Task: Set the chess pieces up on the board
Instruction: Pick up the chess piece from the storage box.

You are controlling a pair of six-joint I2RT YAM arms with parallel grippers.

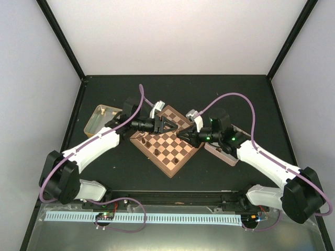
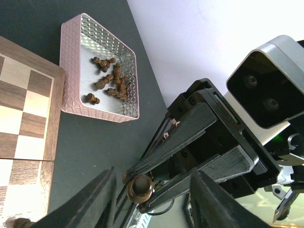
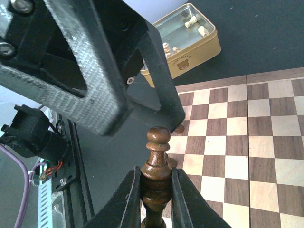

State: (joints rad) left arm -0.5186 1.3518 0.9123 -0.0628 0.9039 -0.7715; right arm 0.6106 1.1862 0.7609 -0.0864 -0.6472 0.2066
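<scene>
I am passing a dark chess piece (image 3: 157,159) between my arms above the board (image 3: 259,142), toward its far corner, my right gripper (image 3: 156,183) clamping its stem while my left gripper (image 2: 153,176), jaws apart around its head, needs to pinch it before the right lets go
</scene>
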